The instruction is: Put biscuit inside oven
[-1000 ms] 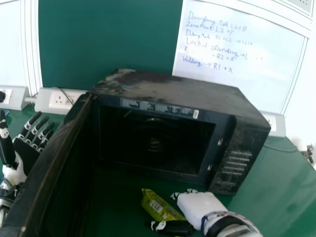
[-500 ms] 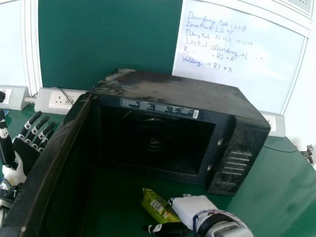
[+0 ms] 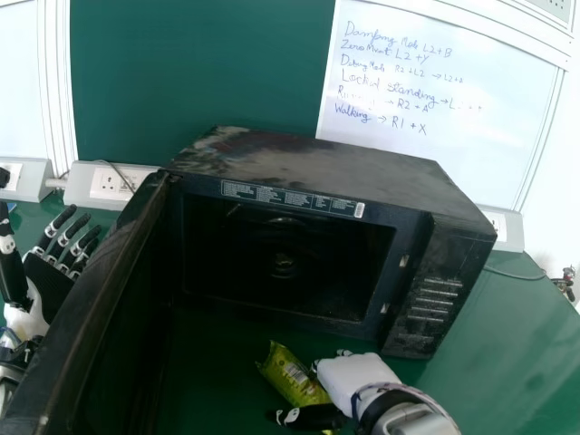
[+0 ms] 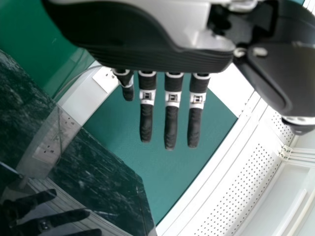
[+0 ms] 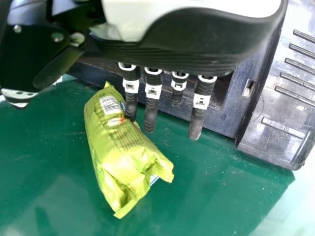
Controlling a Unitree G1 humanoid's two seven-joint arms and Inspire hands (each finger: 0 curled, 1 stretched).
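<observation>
Biscuit packet (image 3: pixel 294 376) is seen outside the oven (image 3: pixel 326 163), apparently resting on the worktop (image 3: pixel 489 362) in front of the open cavity (image 3: pixel 281 263). It is set slantwise, between the thumb (image 3: pixel 313 417) and the fingers (image 5: pixel 197 118) of the right hand (image 3: pixel 353 381). Those fingers are extended, with one seemingly against the wrapper; no firm grip has been formed. The hand appears to be placed over the packet's right side so that the wrapper can be enclosed from both sides, with the thumb passed across the near end. The door (image 3: pixel 91 299) is swung wide to the left, presumably so that the cavity can be entered without the packet being caught on it. On the outer side of that door, the left hand (image 3: pixel 27 304) is held with its fingers straight, clear of the opening, and no part in the grasp seems to be required of it. The step in hand is judged to be the securing of the packet; a lift over the cavity's lower edge would then be called for. The soft wrapper may crumple or slide if it is pinched only near one end, and the packet could be knocked against the oven front if it is raised too little.
</observation>
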